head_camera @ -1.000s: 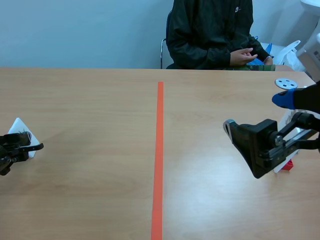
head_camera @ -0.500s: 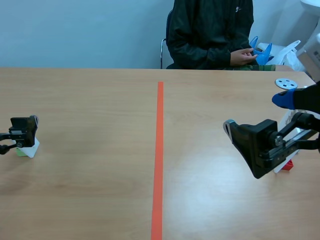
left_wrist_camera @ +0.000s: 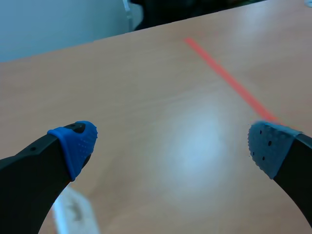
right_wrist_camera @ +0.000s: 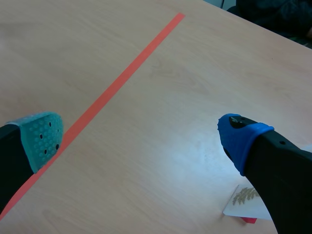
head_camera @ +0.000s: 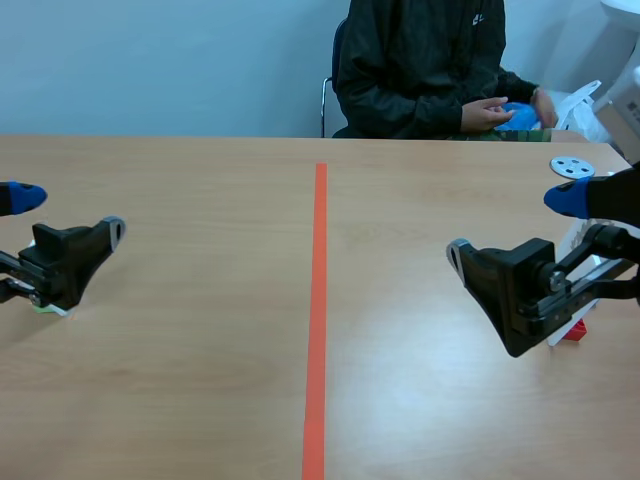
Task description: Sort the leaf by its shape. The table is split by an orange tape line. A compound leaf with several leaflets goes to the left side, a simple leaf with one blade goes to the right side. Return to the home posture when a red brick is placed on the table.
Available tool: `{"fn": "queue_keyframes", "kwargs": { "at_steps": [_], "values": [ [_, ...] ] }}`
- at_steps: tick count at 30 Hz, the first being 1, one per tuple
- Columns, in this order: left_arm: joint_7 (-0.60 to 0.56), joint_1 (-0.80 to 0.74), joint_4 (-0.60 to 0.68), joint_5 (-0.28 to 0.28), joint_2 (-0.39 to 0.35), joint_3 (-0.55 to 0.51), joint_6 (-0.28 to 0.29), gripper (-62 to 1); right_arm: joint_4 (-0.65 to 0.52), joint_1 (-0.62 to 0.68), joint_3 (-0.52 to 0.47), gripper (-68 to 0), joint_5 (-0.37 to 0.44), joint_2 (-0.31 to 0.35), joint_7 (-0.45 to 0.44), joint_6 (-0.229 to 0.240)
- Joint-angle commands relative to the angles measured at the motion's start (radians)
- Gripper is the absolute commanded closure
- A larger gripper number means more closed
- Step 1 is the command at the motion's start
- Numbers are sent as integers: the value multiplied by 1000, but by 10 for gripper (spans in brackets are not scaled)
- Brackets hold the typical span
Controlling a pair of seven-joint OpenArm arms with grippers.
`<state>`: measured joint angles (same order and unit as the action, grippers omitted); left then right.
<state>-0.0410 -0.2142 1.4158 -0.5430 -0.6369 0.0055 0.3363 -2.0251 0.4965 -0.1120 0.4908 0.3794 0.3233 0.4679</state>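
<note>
Holds the left end effector spread wide, empty, left of the tape line, just beside a white card whose dark print is too blurred to read. Holds the right end effector equally wide and empty over the right side of the table, near a leaf card printed with a feathery, many-leaflet frond, touching a small red block. Shows a seated person beyond, blue object in hand, jacket logo too small to read.

Tape line down frame centre; left gripper far left, right gripper right; person at top, behind table.
</note>
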Motion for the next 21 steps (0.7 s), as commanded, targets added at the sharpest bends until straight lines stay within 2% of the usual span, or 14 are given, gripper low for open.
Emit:
{"fn": "queue_keyframes", "kwargs": {
  "at_steps": [1,9,15,21],
  "values": [
    [-2,-31,50,-7,4,-8,5,-623,-1,-12,-13,-679,11,8,-13,-4],
    [71,-197,300,-6,48,-8,8,-623,-1,-12,-13,-679,11,8,-14,-4],
    [169,-254,377,-6,87,-8,19,-623,-1,-11,-13,-679,11,8,-11,-5],
    [181,-268,402,-6,111,-8,23,-623,-1,-11,-13,-679,11,8,-15,-4]
  ]
}}
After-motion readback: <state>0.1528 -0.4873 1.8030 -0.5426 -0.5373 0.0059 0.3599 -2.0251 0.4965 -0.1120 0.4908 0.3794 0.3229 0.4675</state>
